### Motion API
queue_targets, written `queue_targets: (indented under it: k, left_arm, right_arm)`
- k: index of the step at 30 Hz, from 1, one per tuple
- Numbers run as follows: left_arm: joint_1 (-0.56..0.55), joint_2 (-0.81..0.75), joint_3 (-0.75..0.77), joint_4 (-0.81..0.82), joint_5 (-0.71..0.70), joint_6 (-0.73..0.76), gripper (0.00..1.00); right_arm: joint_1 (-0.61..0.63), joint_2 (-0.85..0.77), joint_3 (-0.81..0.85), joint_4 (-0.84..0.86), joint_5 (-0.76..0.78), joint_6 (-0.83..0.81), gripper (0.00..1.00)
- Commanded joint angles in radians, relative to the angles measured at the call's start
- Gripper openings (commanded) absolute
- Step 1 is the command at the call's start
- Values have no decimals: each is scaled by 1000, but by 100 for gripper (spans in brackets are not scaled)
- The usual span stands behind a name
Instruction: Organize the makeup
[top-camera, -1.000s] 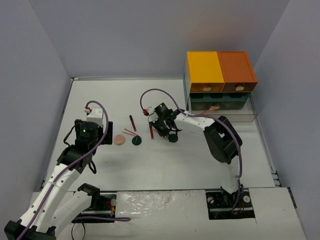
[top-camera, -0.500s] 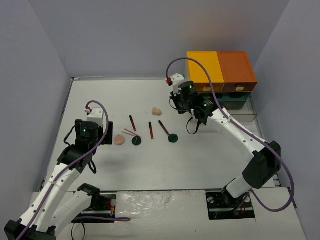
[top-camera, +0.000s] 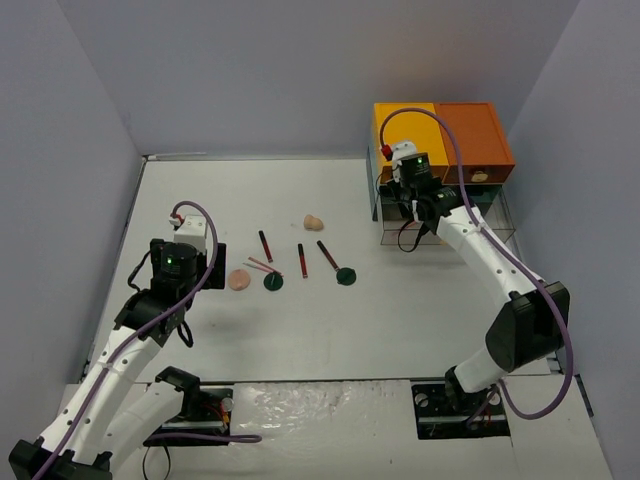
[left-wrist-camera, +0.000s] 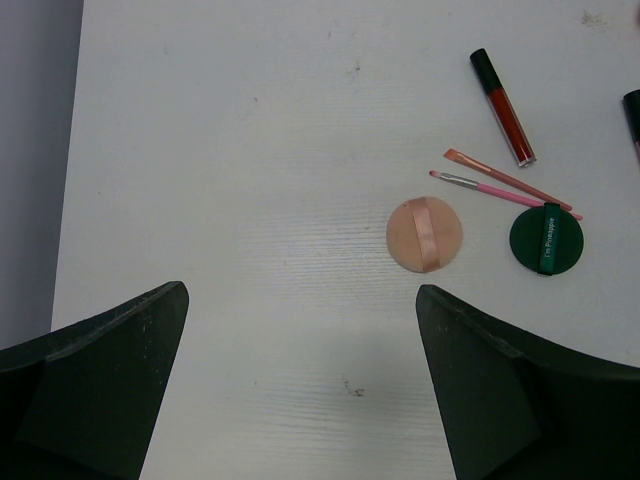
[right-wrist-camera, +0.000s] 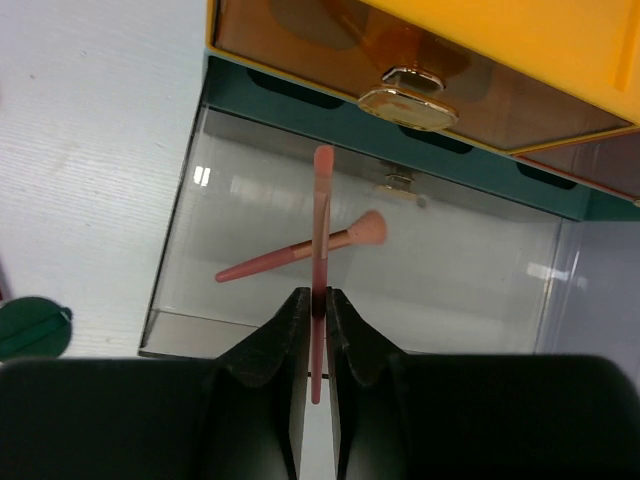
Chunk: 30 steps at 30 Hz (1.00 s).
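The right tool (right-wrist-camera: 315, 300) grips a thin pink stick (right-wrist-camera: 322, 230) above the clear drawer (right-wrist-camera: 480, 270), frame centre; the left tool (left-wrist-camera: 302, 295) is spread wide.

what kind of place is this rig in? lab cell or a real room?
Looks like a lab test cell, not a home: bare grey walls boxing in a white table, two arms bolted at its near edge, makeup laid out as props.

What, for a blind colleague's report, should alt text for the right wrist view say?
The right claw grips a thin pink stick over a clear drawer, pulled out of the yellow-topped drawer unit, holding a pink brush.
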Motion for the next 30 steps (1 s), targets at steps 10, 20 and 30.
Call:
queue_targets:
  k: [10, 20, 30]
  left_arm:
    - [1, 5, 32, 48, -7, 10, 97]
    - [1, -1, 34, 45, -14, -2, 97]
    - [1, -54, 30, 25, -51, -59, 97]
  right_arm:
    - [56, 0, 102, 26, -172, 80, 41]
    - [377, 188, 211, 108, -297, 86, 40]
    - [536, 543, 399, 198, -352, 40, 30]
